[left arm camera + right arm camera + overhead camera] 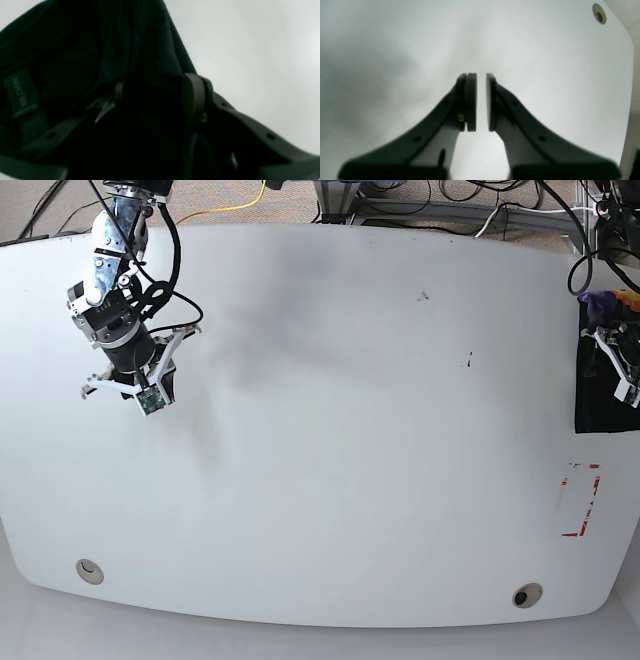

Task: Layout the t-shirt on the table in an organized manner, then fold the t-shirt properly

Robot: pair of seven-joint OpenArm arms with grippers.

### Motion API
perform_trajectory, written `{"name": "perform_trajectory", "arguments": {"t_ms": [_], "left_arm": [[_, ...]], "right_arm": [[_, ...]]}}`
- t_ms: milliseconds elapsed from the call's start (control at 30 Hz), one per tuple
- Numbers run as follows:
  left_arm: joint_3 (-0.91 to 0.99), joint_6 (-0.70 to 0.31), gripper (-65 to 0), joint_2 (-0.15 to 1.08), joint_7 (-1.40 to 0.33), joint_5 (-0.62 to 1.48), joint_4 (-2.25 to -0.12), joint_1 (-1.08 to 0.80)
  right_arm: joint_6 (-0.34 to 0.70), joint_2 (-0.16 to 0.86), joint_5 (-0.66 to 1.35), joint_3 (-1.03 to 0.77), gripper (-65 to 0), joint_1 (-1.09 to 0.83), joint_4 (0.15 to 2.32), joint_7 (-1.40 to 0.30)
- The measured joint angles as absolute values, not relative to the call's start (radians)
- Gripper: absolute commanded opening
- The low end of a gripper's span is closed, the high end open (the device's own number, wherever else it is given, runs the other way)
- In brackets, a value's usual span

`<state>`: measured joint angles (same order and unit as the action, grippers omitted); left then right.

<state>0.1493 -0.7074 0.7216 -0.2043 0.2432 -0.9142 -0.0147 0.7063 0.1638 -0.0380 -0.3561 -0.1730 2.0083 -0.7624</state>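
Note:
The black t-shirt (pixel 598 392) lies at the table's right edge in the base view, with a bit of purple and orange at its top. My left gripper (pixel 622 363) is part open over it. In the left wrist view the black cloth (pixel 140 50) fills the space between the fingers (pixel 194 100) of the left gripper (pixel 150 102), and a neck label (pixel 20 93) shows at the left. My right gripper (pixel 481 102) hovers over the bare white table (pixel 545 62), empty, its pads a narrow gap apart. In the base view it (pixel 140 375) is at the far left.
Two round holes (pixel 89 570) (pixel 526 594) lie near the table's front edge; one hole (pixel 599 17) shows in the right wrist view by the rounded corner. Red tape marks (pixel 585 500) sit at the right. Dark specks (pixel 467 362) lie right of centre. Cables (pixel 480 210) run behind the table.

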Motion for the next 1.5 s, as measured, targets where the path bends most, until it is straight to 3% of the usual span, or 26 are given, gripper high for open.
{"name": "perform_trajectory", "arguments": {"t_ms": [333, 567, 800, 933, 1200, 1500], "left_arm": [[0.144, -0.698, -37.6, 0.699, -0.304, 0.173, -1.235, -0.080], [0.142, -0.676, -37.6, 0.550, -0.289, 0.179, -1.462, -0.075], [0.202, -0.400, -37.6, 0.350, -0.300, 0.170, -1.597, -0.077], [0.224, -0.329, -37.6, 0.233, -0.231, 0.168, -1.655, -0.085], [0.194, -0.329, -37.6, 0.070, -0.041, 0.073, -1.703, -0.237], [0.169, -0.332, -37.6, 0.061, 0.017, 0.064, -1.776, -0.486]], "right_arm": [[0.706, 0.161, -0.047, -0.355, -58.8, -0.134, 2.006, -0.752], [0.703, 0.146, -0.048, -0.343, -58.7, -0.133, 1.948, -0.493], [0.702, 0.142, -0.081, -0.333, -58.7, -0.151, 1.840, -0.264], [0.693, 0.139, -0.138, -0.333, -59.0, -0.187, 1.760, -0.095], [0.488, 0.132, -0.157, -0.335, -59.0, -0.354, 1.596, 0.235], [0.495, 0.131, -0.038, -0.337, -59.1, -0.648, 1.684, 0.259]]}}
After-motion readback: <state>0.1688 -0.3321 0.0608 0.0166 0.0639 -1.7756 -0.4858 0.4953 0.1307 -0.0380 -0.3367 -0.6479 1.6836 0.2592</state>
